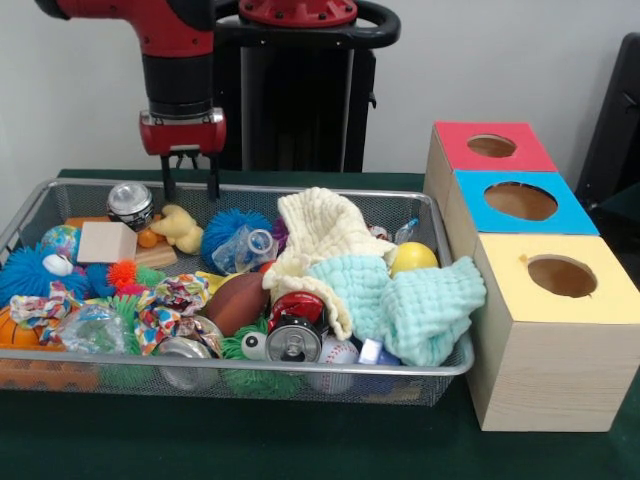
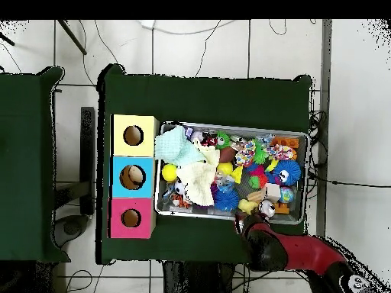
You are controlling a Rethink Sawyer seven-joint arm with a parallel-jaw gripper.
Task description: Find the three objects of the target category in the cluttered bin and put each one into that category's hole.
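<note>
While the gripper (image 1: 187,180) hangs over the far rim of the cluttered bin (image 1: 60,190) on the counter, its jaws stand almost fully open and empty. If you drop straight down, a finger could catch the wire rim or jab the silver can (image 1: 130,204) beside it. No label or writing is legible.

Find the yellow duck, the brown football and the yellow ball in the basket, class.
yellow duck (image 1: 182,228), front view, on its body.
brown football (image 1: 237,300), front view, on its upper side.
yellow ball (image 1: 413,257), front view, on the part showing above the green cloth.
</note>
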